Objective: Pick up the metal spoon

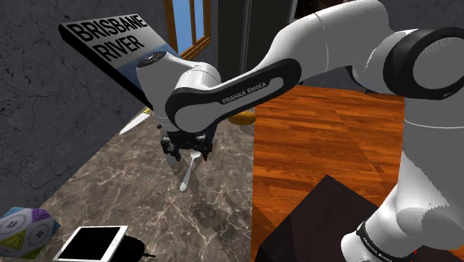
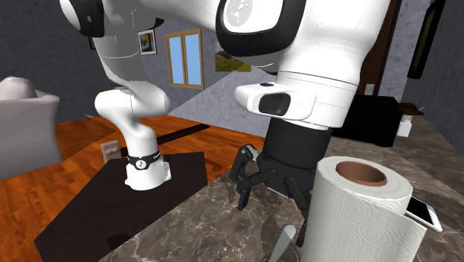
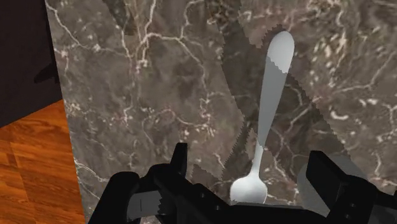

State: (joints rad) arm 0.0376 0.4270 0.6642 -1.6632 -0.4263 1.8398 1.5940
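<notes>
Dark marble counter (image 1: 89,179) beneath me. A white paper roll (image 2: 357,216) stands on it near my hand. My gripper (image 3: 249,156) hangs just above the counter, fingers (image 3: 180,156) spread wide, nothing held. The pale grey spoon (image 3: 270,108) lies flat on the marble, its bowl between my fingers and untouched, the handle running out beyond them.

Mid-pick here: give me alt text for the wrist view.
A pale grey spoon lies on the dark marbled countertop, its bowl between the open jaws, which stand apart without touching it; the handle points away. Orange wood floor shows beside the counter.
</notes>
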